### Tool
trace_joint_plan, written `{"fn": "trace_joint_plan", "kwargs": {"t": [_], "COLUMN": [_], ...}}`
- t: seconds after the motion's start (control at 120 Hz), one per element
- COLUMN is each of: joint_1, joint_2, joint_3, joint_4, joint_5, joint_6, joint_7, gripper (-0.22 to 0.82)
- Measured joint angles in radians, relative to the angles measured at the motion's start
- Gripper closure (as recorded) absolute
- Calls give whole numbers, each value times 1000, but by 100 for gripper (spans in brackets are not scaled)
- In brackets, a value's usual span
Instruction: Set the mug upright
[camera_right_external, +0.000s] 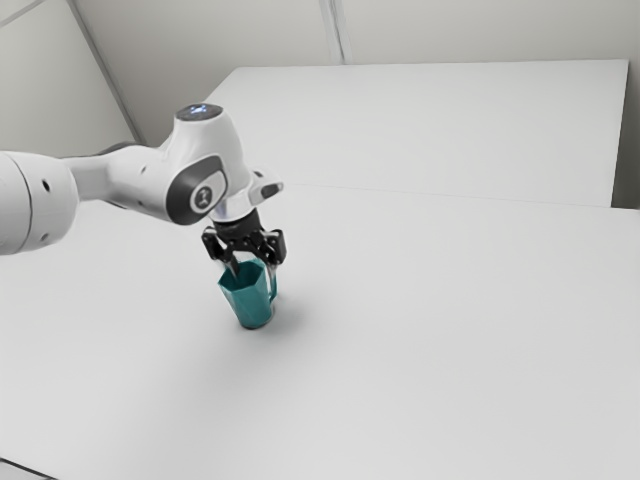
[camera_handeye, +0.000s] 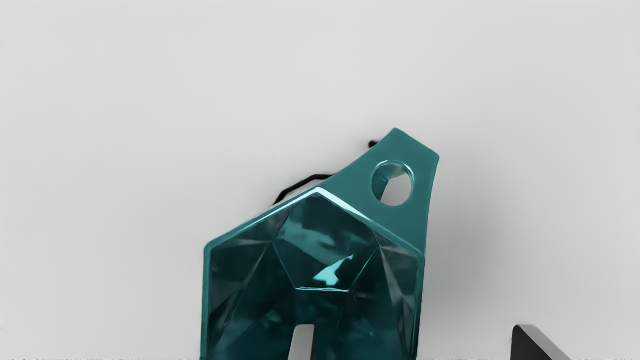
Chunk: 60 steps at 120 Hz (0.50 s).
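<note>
The mug stands upright beneath the spread tool, its wall toward the exterior view's right between the fingers.

A plain, matte white surface spread wide, a faint seam crossing it towards its far part. Behind stood a pale, warm-grey wall with a narrow upright strip. Towards the exterior view's left, a dark slanting line bordered another pale wall section. The light was soft and even, almost colourless.
</note>
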Motion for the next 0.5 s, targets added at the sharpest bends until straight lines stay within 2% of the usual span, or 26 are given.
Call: {"fn": "trace_joint_plan", "kwargs": {"t": [0.2,0.5], "joint_1": [2,-10], "joint_2": [-60,-81], "joint_3": [-1,-4], "joint_4": [47,261], "joint_5": [0,1], "joint_6": [-41,-218], "joint_7": [7,24], "gripper": [7,2]}}
